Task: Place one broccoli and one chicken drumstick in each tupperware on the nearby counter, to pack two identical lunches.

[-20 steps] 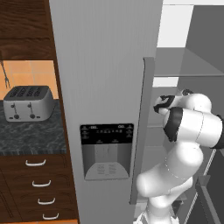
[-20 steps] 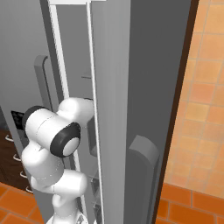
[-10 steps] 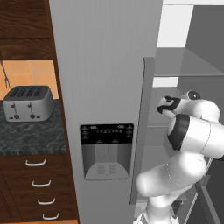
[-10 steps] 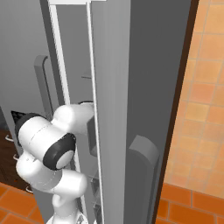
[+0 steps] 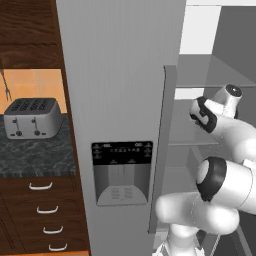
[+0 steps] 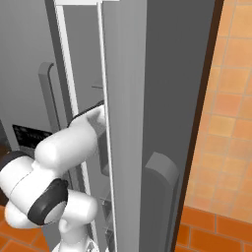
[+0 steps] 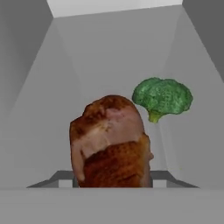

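My arm has drawn back towards the outside of the fridge (image 5: 120,75); chicken drumstick (image 7: 111,142) looms centre-frame, broccoli (image 7: 162,97) upper right; pincer state unclear.

A kitchen: tall grey fridge (image 5: 122,100), toaster (image 5: 32,118) on stone counter (image 5: 35,157), drawers below.

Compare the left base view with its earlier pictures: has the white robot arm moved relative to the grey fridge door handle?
Yes. The white robot arm has swung rightward, away from the grey fridge door handle, drawing back from the fridge shelves.
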